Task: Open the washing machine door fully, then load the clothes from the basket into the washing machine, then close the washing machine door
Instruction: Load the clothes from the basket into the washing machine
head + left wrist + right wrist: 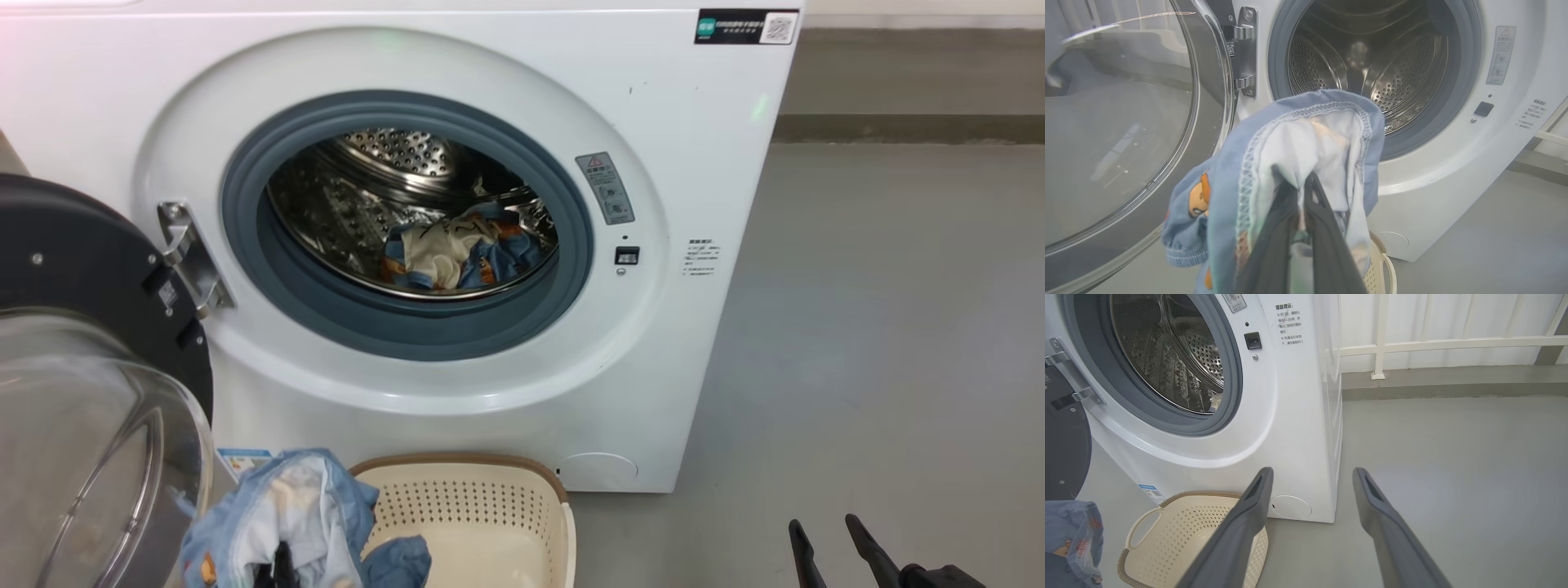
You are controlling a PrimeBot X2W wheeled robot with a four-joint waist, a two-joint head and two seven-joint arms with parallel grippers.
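Observation:
The washing machine point(718, 204) stands with its door point(73, 269) swung open to the left, the glass bowl point(82, 441) facing me. Some light-blue and cream clothes point(457, 253) lie in the steel drum. My left gripper point(1296, 179) is shut on another blue printed piece of the clothes point(1306, 143), held up in front of the drum opening and above the left end of the basket point(482, 506). One blue fold point(400, 559) hangs in the air. My right gripper point(1312, 470) hangs open and holds nothing, low over the floor right of the basket point(1180, 526).
Grey floor point(882, 327) stretches to the right of the machine. A white railing point(1380, 343) and a low grey curb run behind it. The door's metal hinge point(192, 261) juts out left of the grey gasket point(245, 245).

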